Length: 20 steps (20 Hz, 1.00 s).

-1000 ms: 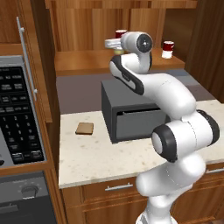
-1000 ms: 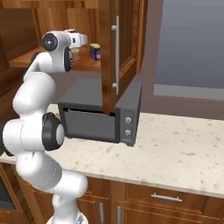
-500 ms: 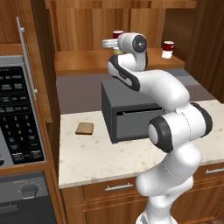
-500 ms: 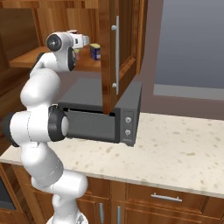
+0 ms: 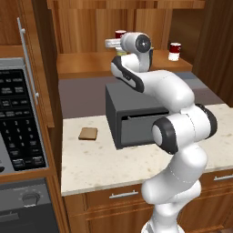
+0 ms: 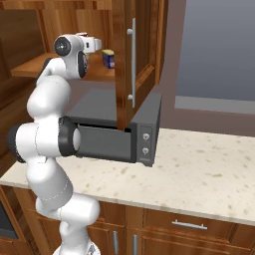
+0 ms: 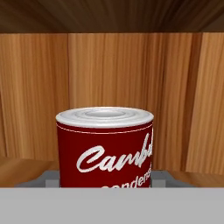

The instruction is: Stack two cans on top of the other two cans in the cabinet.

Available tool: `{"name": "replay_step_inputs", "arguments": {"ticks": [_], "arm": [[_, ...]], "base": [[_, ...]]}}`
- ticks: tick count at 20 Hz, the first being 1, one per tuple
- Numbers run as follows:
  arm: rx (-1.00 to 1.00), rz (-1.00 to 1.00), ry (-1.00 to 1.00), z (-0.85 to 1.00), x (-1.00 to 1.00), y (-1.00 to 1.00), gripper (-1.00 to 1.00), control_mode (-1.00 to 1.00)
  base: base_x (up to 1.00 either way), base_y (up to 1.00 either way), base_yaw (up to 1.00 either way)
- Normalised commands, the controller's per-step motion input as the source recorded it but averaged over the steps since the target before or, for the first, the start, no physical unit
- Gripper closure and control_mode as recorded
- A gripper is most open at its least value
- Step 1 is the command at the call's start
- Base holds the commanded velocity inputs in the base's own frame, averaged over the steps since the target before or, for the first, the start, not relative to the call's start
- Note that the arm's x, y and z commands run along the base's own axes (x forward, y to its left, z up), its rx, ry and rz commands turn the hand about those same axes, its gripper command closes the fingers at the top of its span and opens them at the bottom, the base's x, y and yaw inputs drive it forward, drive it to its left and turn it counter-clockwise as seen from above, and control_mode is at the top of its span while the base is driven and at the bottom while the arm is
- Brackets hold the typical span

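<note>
My gripper reaches into the brown cabinet, just above its shelf. It is shut on a red-and-white can, with a fingertip against each side. That can pokes up just behind my hand. Whether it rests on anything is hidden by the hand. A second red-and-white can stands alone on the shelf to the right. In the right base view the dark blue, yellow-labelled can stands on the shelf just beyond my gripper. The grey pink-green tin is hidden.
A dark grey oven sits on the speckled counter under the cabinet shelf. A brown slice lies on the counter left of it. The open cabinet door hangs to the right of my hand. A black control panel stands at far left.
My elbow has swung and the arm has changed posture. The hand has shifted slightly left in the left base view, staying at the same height by the can.
</note>
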Motion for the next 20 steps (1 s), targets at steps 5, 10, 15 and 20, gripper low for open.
{"name": "replay_step_inputs", "arguments": {"ticks": [5,10,15,20], "arm": [[0.00,0.00,0.00,0.00,-0.02,0.00,1.00,-1.00],[0.00,0.00,0.00,-0.05,0.00,0.00,1.00,-1.00],[0.00,0.00,0.00,-0.14,0.00,0.00,1.00,-1.00],[0.00,0.00,0.00,-0.16,0.00,0.00,1.00,-1.00]], "base": [[0.00,0.00,0.00],[0.00,0.00,0.00],[0.00,0.00,0.00],[0.00,0.00,0.00]]}}
